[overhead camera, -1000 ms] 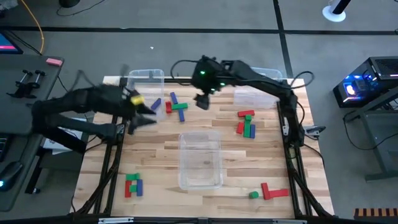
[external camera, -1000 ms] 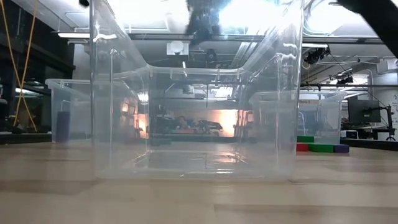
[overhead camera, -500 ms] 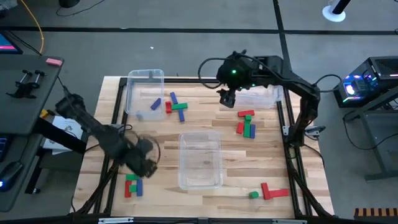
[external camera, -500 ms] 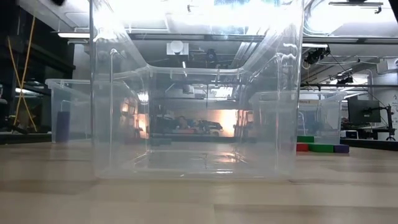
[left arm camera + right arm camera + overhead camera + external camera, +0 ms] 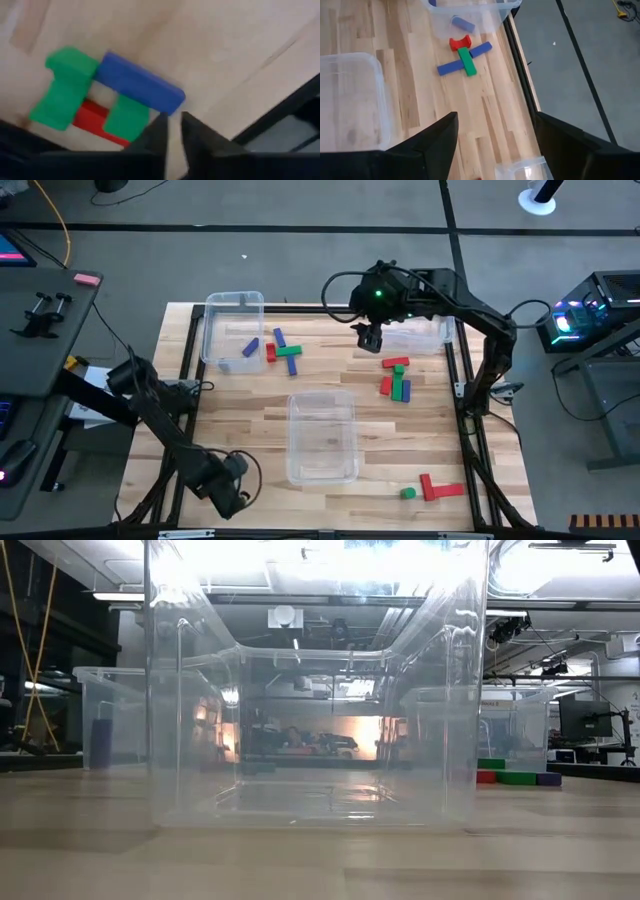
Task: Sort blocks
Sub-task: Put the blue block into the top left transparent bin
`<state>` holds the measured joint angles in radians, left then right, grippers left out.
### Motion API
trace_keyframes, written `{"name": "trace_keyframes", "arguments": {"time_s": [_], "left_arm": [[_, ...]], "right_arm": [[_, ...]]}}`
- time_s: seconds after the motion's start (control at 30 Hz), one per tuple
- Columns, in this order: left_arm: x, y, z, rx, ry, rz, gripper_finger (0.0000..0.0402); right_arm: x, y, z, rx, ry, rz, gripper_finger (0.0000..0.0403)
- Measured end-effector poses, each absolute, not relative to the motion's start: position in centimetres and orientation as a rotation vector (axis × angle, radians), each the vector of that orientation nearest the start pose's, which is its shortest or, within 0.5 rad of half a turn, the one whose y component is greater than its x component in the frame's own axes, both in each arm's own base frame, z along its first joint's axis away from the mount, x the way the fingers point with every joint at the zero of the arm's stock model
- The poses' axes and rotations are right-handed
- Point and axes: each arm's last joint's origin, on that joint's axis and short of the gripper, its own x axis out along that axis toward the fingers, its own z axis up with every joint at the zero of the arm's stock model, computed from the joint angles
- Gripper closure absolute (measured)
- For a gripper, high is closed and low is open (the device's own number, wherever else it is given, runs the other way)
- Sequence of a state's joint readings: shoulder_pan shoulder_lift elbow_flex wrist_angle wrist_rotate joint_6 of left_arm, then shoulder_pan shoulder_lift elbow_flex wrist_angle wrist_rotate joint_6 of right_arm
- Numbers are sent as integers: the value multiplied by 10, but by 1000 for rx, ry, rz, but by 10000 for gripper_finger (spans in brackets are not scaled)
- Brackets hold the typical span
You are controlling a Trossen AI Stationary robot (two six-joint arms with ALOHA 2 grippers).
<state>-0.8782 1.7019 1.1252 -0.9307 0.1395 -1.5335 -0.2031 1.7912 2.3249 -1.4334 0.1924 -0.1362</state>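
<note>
1. Left end effector (image 5: pixel 228 490): fingers nearly together, grasping nothing, low over the near-left corner of the pale wooden surface (image 5: pixel 250 420).
2. Just beyond its fingertips: long blue rectangular block (image 5: pixel 139 83), two green blocks (image 5: pixel 67 85) and a red block (image 5: pixel 97 120), clustered, touching.
3. Right end effector (image 5: pixel 370 337): fingers spread, empty, raised over the far edge.
4. Clear plastic bin, central (image 5: pixel 322 436): no blocks inside.
5. Clear plastic bin, far-left (image 5: pixel 232 330): two blue blocks (image 5: pixel 249 348) inside.
</note>
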Motion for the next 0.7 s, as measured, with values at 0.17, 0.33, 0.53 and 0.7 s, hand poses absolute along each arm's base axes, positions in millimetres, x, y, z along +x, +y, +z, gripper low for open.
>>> {"name": "trace_keyframes", "arguments": {"time_s": [0.17,0.33,0.53,0.7], "left_arm": [[193,-224,183,-456,1637,349,397],[194,-217,183,-345,1669,287,401],[196,-218,175,-277,1720,234,401],[199,-221,157,-215,1800,201,401]], "right_arm": [[310,-69,462,-108,927,-296,171],[309,-68,461,-67,943,-309,187],[308,-68,460,-46,945,-310,196],[309,-68,460,-42,944,-312,197]]}}
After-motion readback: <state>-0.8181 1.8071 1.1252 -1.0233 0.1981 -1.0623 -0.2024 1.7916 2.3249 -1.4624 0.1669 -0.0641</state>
